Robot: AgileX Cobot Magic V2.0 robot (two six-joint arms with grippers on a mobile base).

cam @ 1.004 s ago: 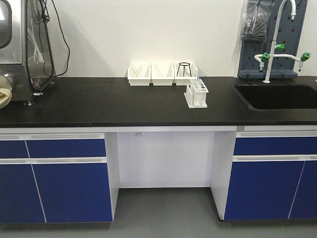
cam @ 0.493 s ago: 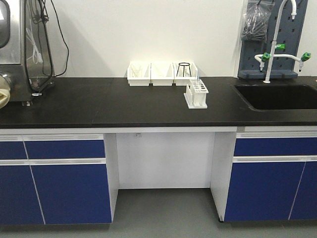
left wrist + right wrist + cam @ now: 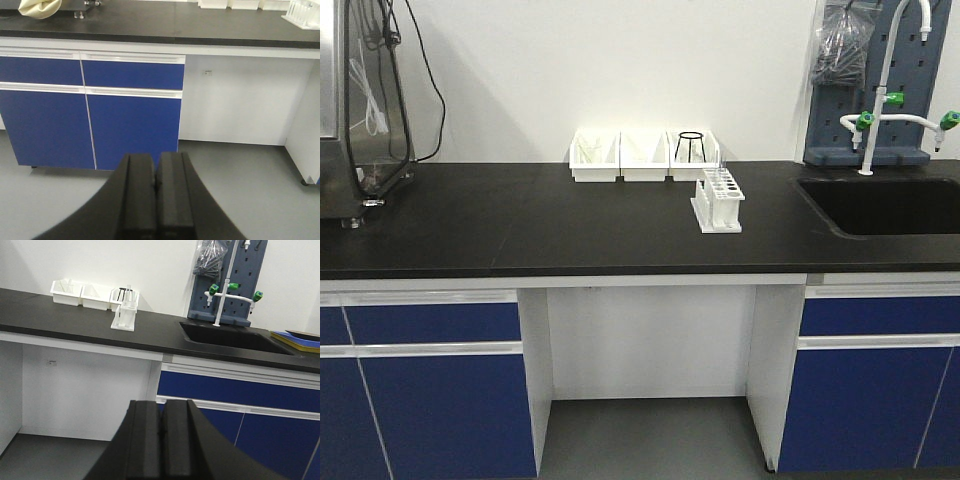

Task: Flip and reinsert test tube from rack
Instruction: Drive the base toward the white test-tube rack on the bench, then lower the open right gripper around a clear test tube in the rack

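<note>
The white rack (image 3: 718, 202) stands on the black benchtop (image 3: 570, 225), right of centre, in front of the white bins. Slim clear test tubes (image 3: 712, 183) stand upright in it, but they are too small to tell apart. The rack also shows at the top right edge of the left wrist view (image 3: 303, 12) and far off in the right wrist view (image 3: 124, 316). My left gripper (image 3: 156, 161) is shut and empty, just above bench height over the grey floor in front of the blue cabinets. My right gripper (image 3: 163, 407) is shut and empty, above bench height. Neither gripper shows in the front view.
Three white open-front bins (image 3: 642, 156) line the wall; the right one holds a black ring stand (image 3: 691, 146). A sink (image 3: 885, 205) and a tap with green handles (image 3: 880, 100) are on the right, a steel machine (image 3: 360, 110) on the left. Under the bench are blue cabinets (image 3: 430, 400) and a knee opening (image 3: 650, 340).
The front view has closed in on the bench: the bench and rack look larger and lower, and the steel machine has slid toward the left edge.
</note>
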